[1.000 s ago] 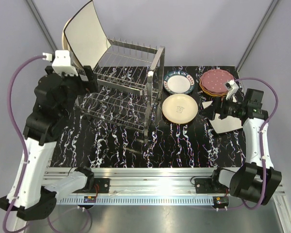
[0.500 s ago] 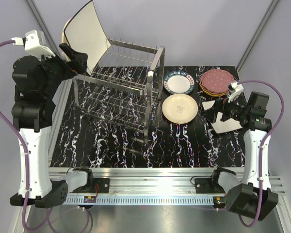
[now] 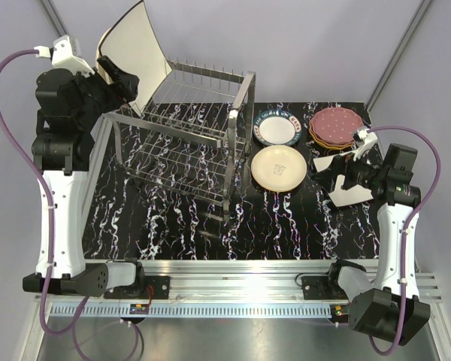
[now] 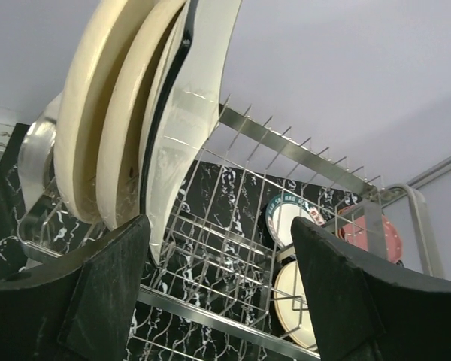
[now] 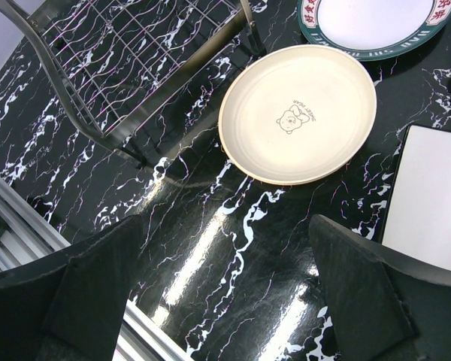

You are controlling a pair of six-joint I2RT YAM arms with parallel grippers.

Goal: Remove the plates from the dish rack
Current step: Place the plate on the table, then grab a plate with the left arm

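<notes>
Plates on edge at dish rack left end, faces along rack length; left gripper wide, empty; right gripper wide, empty.

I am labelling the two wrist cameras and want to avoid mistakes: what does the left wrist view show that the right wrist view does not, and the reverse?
Only the left wrist view: cream plates standing on edge in the dish rack, one with a dark edge, and the maroon plate far behind. Only the right wrist view: a white square plate lying flat on the table. Both: the rack, the cream round plate lying flat, and the patterned-rim plate.
</notes>
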